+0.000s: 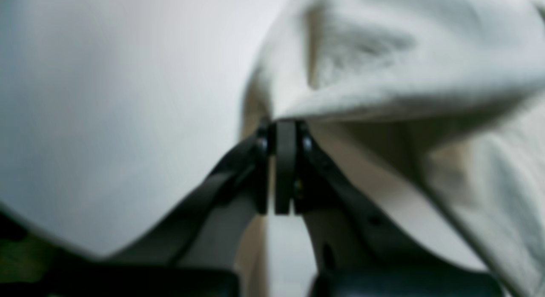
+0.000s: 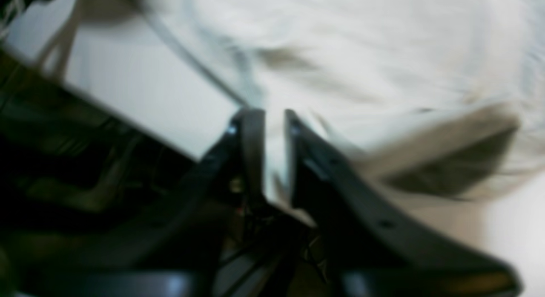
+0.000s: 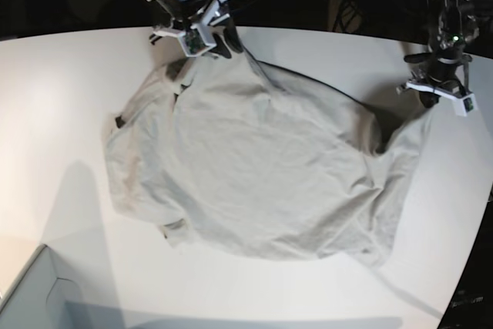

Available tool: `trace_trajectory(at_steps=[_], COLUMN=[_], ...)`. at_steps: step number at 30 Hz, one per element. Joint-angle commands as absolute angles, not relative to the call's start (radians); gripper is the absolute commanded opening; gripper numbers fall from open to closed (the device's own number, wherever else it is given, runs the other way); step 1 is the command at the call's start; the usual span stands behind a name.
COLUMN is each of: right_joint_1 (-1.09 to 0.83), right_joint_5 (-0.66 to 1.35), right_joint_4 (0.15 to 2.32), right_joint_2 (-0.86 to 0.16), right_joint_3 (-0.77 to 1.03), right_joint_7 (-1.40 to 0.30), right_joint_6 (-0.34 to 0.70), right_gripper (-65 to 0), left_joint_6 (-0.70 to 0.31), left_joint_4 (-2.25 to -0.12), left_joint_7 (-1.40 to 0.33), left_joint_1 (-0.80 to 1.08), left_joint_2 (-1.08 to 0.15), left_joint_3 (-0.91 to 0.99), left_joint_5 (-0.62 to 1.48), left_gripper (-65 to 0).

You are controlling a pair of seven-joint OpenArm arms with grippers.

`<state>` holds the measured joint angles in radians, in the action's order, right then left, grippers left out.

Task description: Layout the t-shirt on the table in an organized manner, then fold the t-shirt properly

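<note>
At the base view's lower left sits a pale grey box corner (image 3: 35, 298). Above it, the right gripper (image 2: 274, 118) hangs over the far edge of the white surface (image 3: 62, 90), jaws slightly parted with shirt fabric between them, though blur hides whether they touch it. The t-shirt (image 3: 262, 175) lies crumpled and spread across the surface's middle. At the right, the left gripper (image 1: 284, 128) is clamped on a fold of the t-shirt's edge, lifting it.
</note>
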<state>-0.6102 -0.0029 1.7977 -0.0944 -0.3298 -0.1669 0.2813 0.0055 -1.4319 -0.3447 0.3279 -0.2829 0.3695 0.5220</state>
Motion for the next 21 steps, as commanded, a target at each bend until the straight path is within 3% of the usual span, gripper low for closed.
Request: trace_trajectory(at_steps=[1, 4, 7, 12, 18, 21], right_joint_1=[-0.618, -0.618, -0.621, -0.621, -0.572, -0.501], right_joint_5=[0.005, 0.005, 0.005, 0.005, 0.005, 0.005], right_joint_4=[1.819, 1.821, 1.821, 1.821, 1.854, 1.85], right_joint_2=[-0.113, -0.14, -0.14, -0.134, -0.051, -0.05], right_joint_3=[-0.357, -0.398, -0.394, -0.286, -0.124, -0.113], right_joint_7=[-0.139, -0.139, -0.139, -0.139, -0.14, -0.217], right_joint_6=[0.288, 0.286, 0.283, 0.28, 0.285, 0.286], right_gripper=[-47.0, -38.2, -34.0, -33.6, -33.2, -33.1], left_joint_6=[0.002, 0.001, 0.001, 0.001, 0.001, 0.001], left_joint_4=[-1.468, -1.489, -1.491, -1.492, -1.492, -1.489], left_joint_7=[-0.32, -0.32, -0.32, -0.318, -0.318, -0.318], left_joint_1=[0.32, 0.32, 0.32, 0.32, 0.32, 0.32], left_joint_2=[-0.297, -0.309, -0.326, -0.344, -0.344, -0.344], left_joint_3=[0.392, 0.43, 0.438, 0.44, 0.44, 0.44], left_joint_5=[0.522, 0.522, 0.522, 0.524, 0.524, 0.524], left_gripper=[-65.0, -65.0, -65.0, -65.0, -65.0, -65.0])
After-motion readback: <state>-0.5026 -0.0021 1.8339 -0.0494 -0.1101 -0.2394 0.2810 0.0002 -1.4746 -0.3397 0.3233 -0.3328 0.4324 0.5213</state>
